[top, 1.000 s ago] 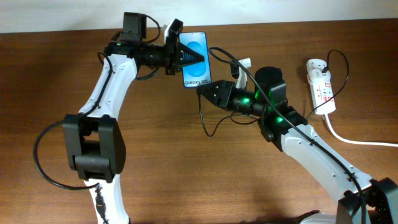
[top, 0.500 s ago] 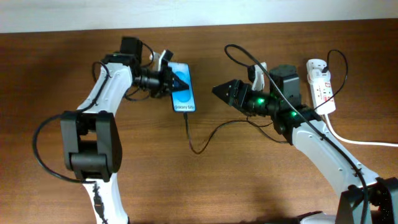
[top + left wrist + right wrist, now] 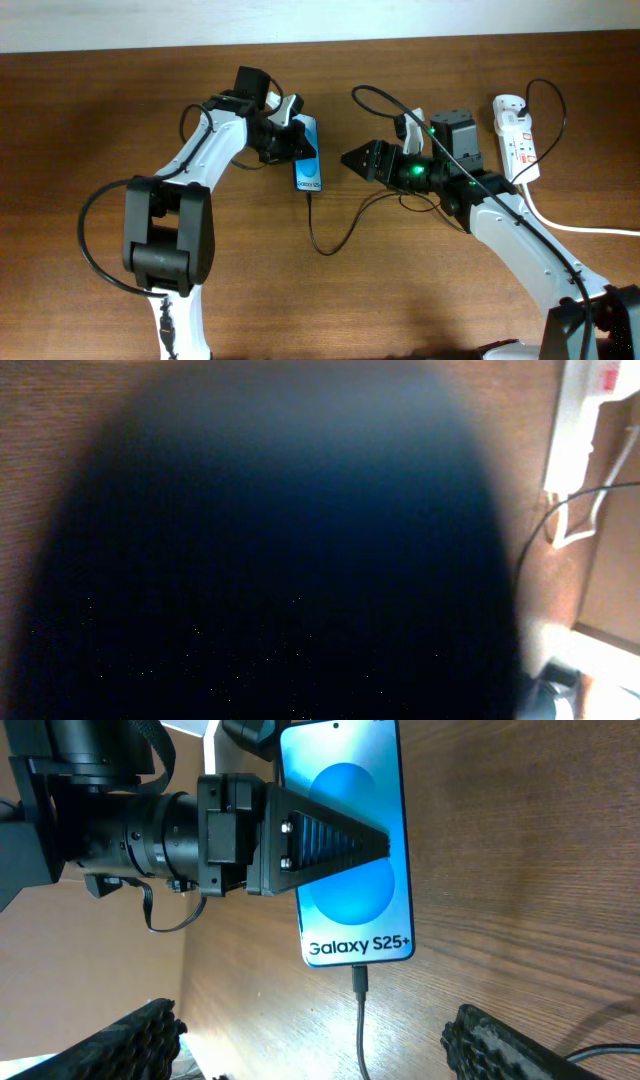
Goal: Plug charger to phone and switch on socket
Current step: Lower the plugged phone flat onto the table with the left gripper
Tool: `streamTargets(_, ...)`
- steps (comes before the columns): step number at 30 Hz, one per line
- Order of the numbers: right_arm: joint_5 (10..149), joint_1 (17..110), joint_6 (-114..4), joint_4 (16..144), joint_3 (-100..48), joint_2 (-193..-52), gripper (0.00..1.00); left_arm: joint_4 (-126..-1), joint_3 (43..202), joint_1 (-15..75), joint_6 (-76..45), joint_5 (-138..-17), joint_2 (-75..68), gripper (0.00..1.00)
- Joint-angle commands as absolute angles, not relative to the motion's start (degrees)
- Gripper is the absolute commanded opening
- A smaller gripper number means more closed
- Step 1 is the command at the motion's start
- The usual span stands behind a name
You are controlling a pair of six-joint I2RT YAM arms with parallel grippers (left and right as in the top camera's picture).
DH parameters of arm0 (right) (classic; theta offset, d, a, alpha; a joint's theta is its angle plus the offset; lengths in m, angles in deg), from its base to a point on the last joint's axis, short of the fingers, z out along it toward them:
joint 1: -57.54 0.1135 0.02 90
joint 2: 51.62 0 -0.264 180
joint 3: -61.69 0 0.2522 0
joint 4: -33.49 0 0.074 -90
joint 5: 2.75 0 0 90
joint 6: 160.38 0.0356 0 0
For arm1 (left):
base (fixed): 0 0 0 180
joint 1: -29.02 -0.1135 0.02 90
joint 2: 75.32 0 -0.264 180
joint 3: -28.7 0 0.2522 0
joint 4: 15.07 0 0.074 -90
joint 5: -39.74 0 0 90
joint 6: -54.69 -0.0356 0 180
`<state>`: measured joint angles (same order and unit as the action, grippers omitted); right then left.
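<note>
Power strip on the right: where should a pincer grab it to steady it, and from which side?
Likely from straight above, closing across the narrow width of the power strip at mid-length. It lies flat and oblong; its thick white cord leaves the near end and switches sit on top, so the long side edges are the cleanest faces to pinch.

A: Phone [image 3: 350, 920]?
B: Face-on, blue screen lit, "Galaxy S25+" along its lower edge. The left gripper [image 3: 375, 844] reaches in from the phone's left, one black wedge finger flat across the screen.
A: Charger [image 3: 360, 1020]?
B: Plug tip seated in the phone's bottom edge, thin cable dropping out of frame.
A: Right gripper [image 3: 325, 1045]?
B: Below the phone, fingers [image 3: 130, 1040] spread wide either side of the cable, touching nothing. Wooden table [image 3: 500, 870] behind.
</note>
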<state>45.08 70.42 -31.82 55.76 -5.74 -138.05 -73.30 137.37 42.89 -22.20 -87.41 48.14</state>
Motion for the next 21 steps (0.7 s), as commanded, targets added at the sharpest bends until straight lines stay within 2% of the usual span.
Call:
streamTargets(1,43.9,70.3,-33.0,55.9,-6.4,-138.3,0.89,-72.9,136.7,42.8,-21.2,-86.2,47.6,0.0)
streamTargets(10,44.2,70.3,-33.6,55.9,-6.4,-138.3,0.89,-71.1,134.0,42.9,-20.1,-86.7,50.4,0.0)
streamTargets(11,44.2,70.3,-33.6,55.9,-6.4,-138.3,0.88,-71.1,134.0,42.9,-20.1,-86.7,50.4,0.02)
streamTargets(13,44.4,70.3,-33.8,55.9,-6.4,-138.3,0.89,-71.1,134.0,42.9,-20.2,-86.6,50.4,0.12)
streamTargets(21,44.9,70.3,-33.8,55.9,-6.4,-138.3,0.88,-71.3,134.0,42.9,-20.1,-86.4,50.4,0.21)
